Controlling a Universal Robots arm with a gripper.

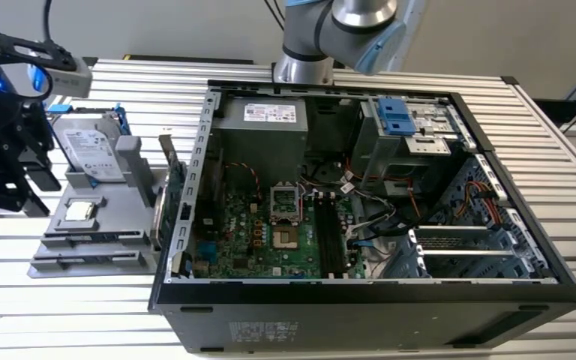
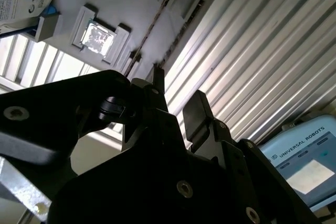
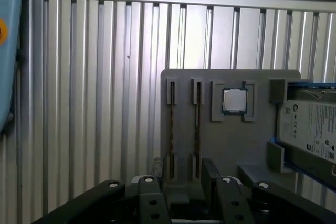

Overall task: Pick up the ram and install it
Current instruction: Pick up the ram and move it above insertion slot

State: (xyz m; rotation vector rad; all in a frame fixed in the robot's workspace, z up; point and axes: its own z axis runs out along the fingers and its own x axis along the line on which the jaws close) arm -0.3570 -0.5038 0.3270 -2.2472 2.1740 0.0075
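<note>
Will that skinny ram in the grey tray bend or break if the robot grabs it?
The ram looks thin and board-like, so it is probably stiff and light but fragile. Standing on edge in a slot of the grey tray, it likely won't tip.

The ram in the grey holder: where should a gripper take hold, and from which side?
Probably pinch the ram across its thin faces at mid-length, coming down from above: it stands on edge in the grey holder's slot, leaving just its long top edge exposed.
</note>
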